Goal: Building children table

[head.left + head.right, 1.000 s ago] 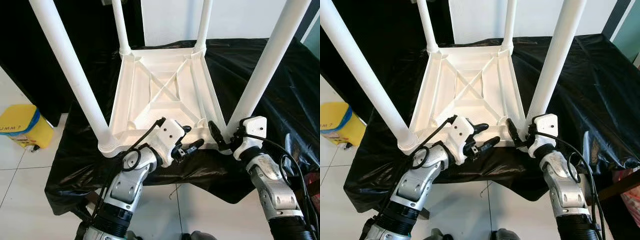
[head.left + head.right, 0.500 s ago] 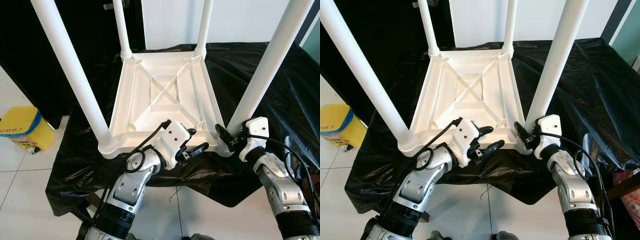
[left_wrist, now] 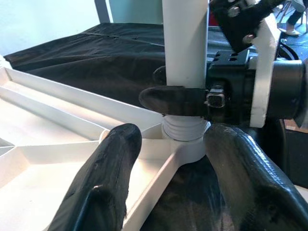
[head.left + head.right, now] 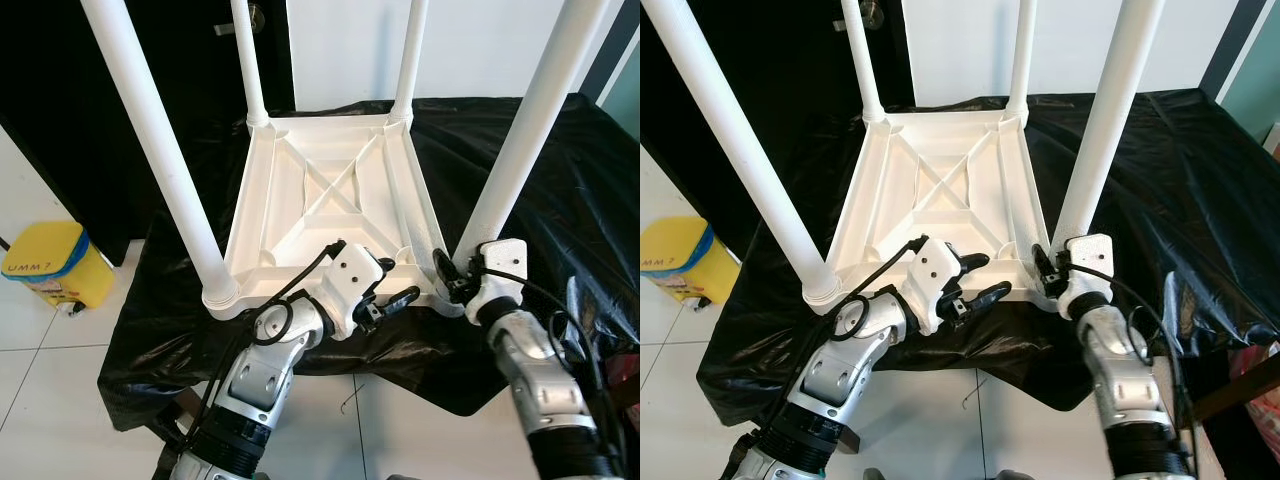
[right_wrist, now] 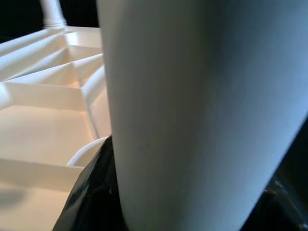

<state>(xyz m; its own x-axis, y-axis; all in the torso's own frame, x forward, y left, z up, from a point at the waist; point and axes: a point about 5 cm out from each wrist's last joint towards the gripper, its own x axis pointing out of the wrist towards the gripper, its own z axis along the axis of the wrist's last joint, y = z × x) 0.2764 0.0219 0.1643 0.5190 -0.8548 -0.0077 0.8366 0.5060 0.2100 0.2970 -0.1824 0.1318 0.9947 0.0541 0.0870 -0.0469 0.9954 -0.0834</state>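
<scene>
Left eye view has shifted a little against the pictures from a second ago, so the head has moved, yet the grippers have changed too. Nearest the robot, the left gripper (image 4: 390,288) sits at the near rim of the upturned white table (image 4: 325,215), a touch closer to the near right corner than it was, its two black fingers (image 3: 108,178) spread apart and holding nothing; from its wrist camera they straddle the rim and point at the base of the near right leg (image 4: 520,150). Just beside it, the right gripper (image 4: 447,278) is still at that leg where it enters the socket: a second ago it was already at the post, and now one finger lies across the front of the leg while the other passes behind, so it reads as pinched around the leg's foot. Its own wrist camera has the white post pressed right up against the lens. That suggests the last leg is being turned or seated home. Further out, the near left leg (image 4: 160,150) and the two far legs (image 4: 250,65) already stand upright in their corners. The table rests on a black sheet (image 4: 520,160), with a yellow bin (image 4: 45,265) on the floor to the left.
</scene>
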